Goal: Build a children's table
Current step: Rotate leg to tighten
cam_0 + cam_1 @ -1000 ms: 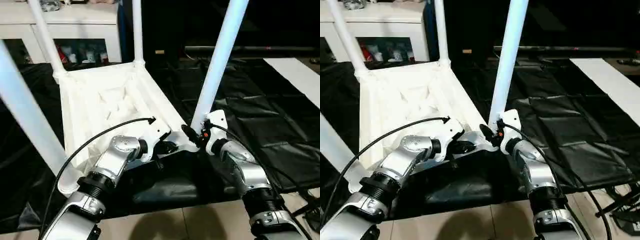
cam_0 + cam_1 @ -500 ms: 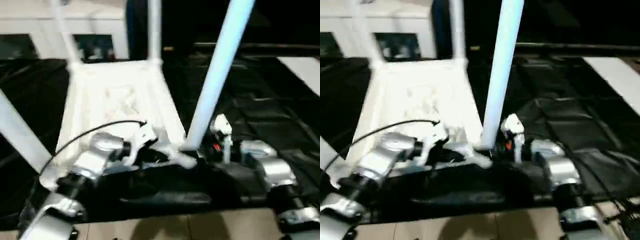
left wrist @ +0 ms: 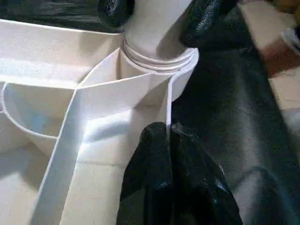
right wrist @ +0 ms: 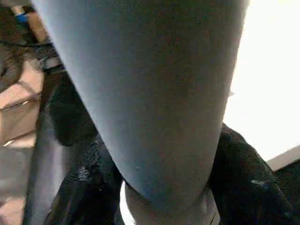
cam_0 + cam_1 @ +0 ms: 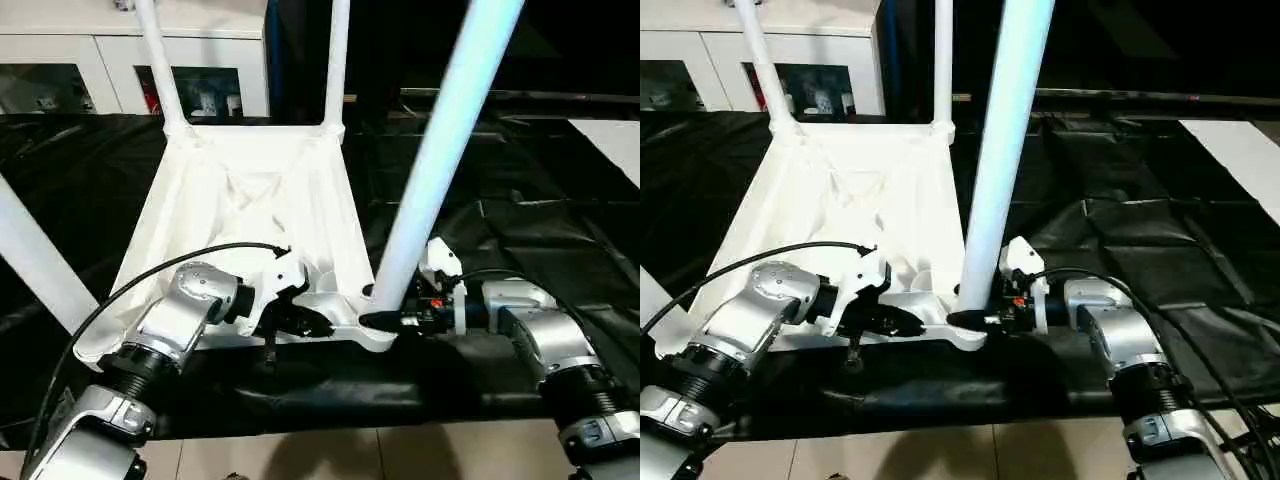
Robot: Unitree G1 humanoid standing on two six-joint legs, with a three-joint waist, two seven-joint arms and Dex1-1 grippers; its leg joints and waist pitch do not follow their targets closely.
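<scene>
The children's table lies upside down on the black sheet, all white, its ribbed underside facing up. Its legs stand in the corner sockets: two far ones, a near left one and a near right one. My left gripper is shut on the thin rim wall beside the near right corner. My right gripper comes in from the right and is shut on the base of the near right leg, one black finger on each side.
A white cabinet with glass doors stands behind the table at the back left. The crumpled black sheet covers the work table top around it. A white panel lies at the far right, and tan floor runs along the front.
The whole view has shifted. My right forearm has turned flatter and now reaches the leg's base level from the side. The left gripper keeps its hold on the rim.
</scene>
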